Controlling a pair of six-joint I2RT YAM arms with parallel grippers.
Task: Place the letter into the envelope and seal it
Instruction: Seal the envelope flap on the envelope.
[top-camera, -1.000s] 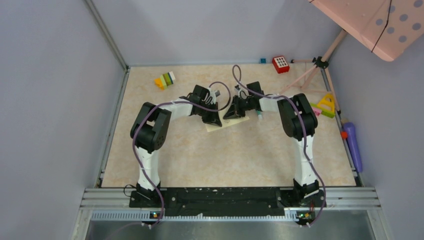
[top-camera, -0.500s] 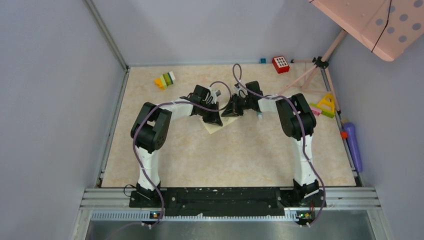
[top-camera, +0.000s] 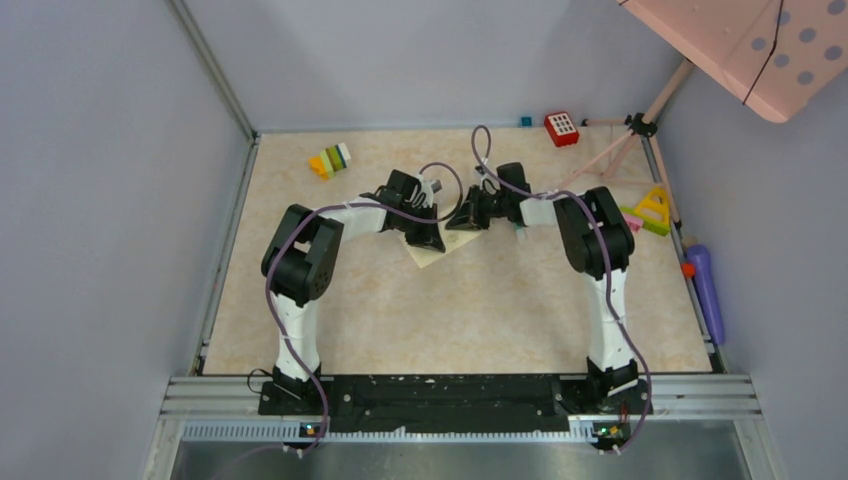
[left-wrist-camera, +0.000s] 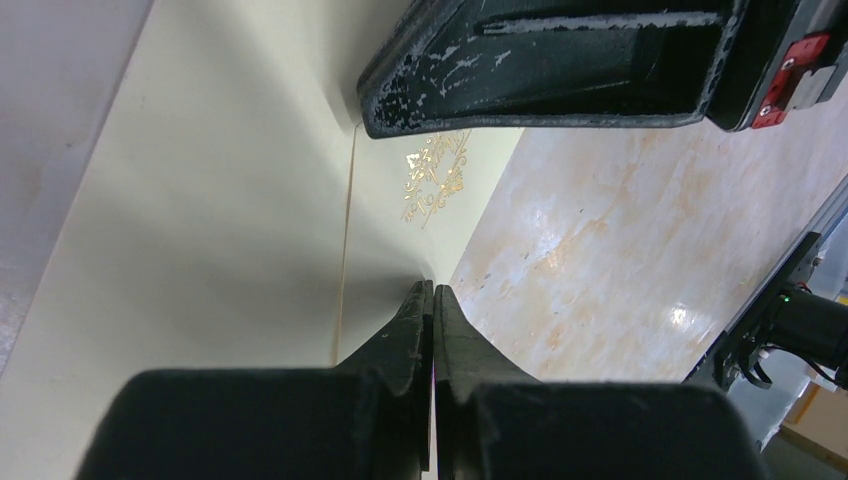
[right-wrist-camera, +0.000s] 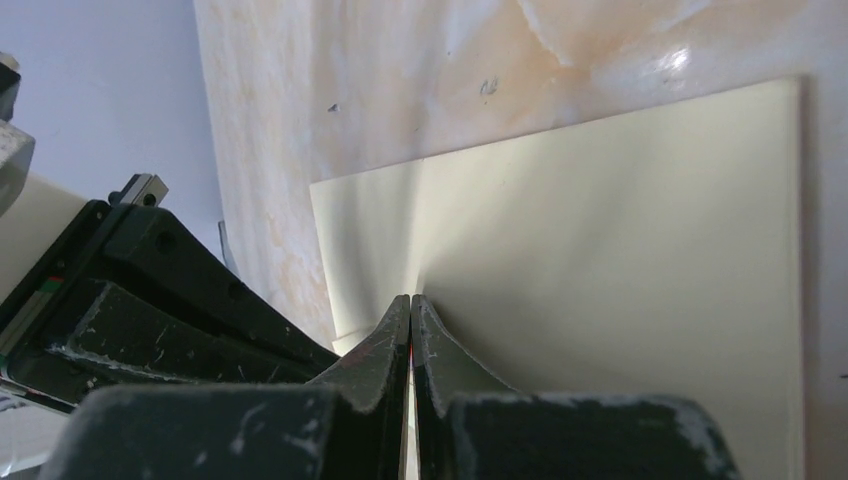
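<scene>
The pale cream envelope (top-camera: 428, 256) lies flat mid-table, mostly covered by both grippers in the top view. In the left wrist view the envelope (left-wrist-camera: 200, 230) fills the left half, with a gold mark (left-wrist-camera: 436, 180) and a thin flap edge line. My left gripper (left-wrist-camera: 432, 289) is shut, its tips resting on the envelope near its edge. My right gripper (right-wrist-camera: 410, 298) is also shut, tips pressed on the envelope (right-wrist-camera: 620, 250) face. The two grippers (top-camera: 432, 240) (top-camera: 463, 220) stand tip to tip, almost touching. The letter is hidden.
Coloured blocks (top-camera: 330, 160) lie at the back left and a red dotted block (top-camera: 561, 128) at the back right. A tripod (top-camera: 632, 128), a yellow triangle toy (top-camera: 655, 208) and a purple cylinder (top-camera: 705, 290) line the right edge. Grey walls enclose the table.
My right gripper has slid a little toward the back. The envelope corner that showed below it still shows. The left arm has not moved.
</scene>
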